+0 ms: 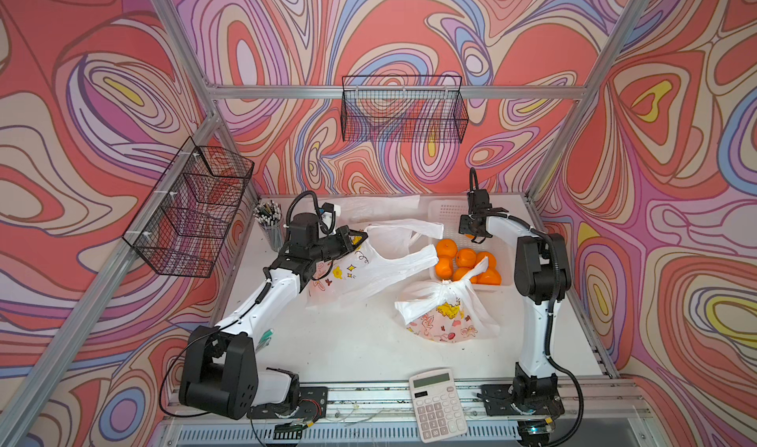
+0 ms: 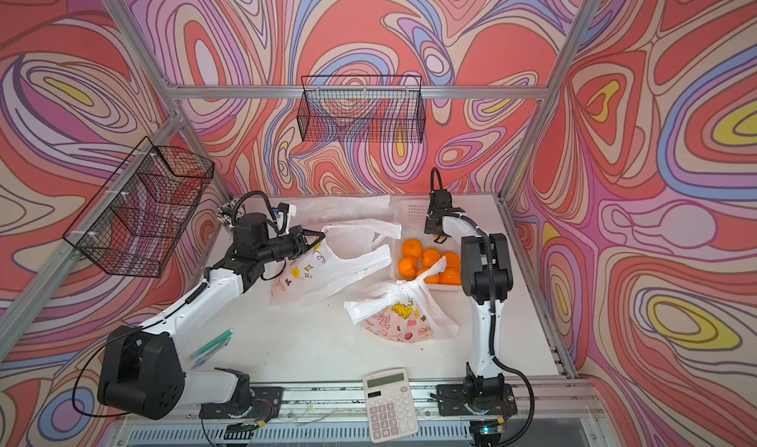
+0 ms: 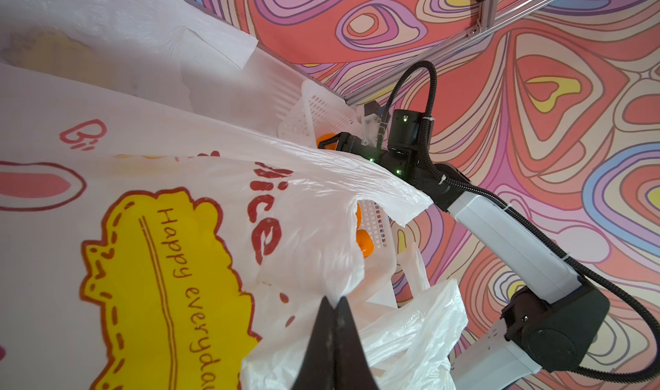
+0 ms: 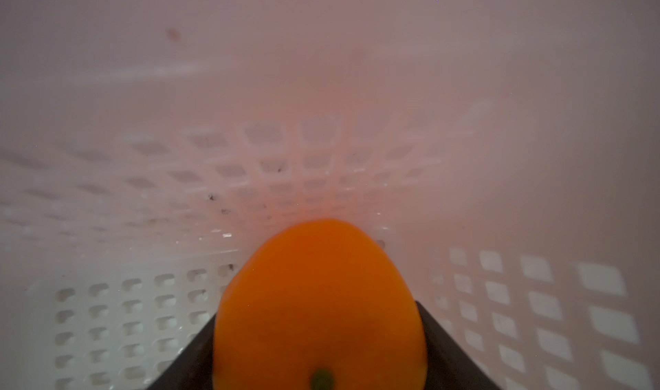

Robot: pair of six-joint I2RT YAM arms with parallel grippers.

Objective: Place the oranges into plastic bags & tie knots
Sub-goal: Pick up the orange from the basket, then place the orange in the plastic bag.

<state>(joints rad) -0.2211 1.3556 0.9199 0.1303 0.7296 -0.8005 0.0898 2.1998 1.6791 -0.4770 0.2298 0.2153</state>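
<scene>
Orange everywhere: six oranges (image 1: 466,257) loose in the basket (image 1: 450,211) at the desk's (image 1: 348,355) back right, and three bags: flat bag (image 1: 381,205) at the rear, open bag (image 1: 368,273) mid-desk, tied bag (image 1: 446,318) with one knot (image 1: 444,289). Right wrist view shows a seventh orange (image 4: 318,306) clamped between the right fingers (image 4: 453,356). Left wrist view shows the left fingers (image 3: 321,345) pinched together on the open bag's rim.
</scene>
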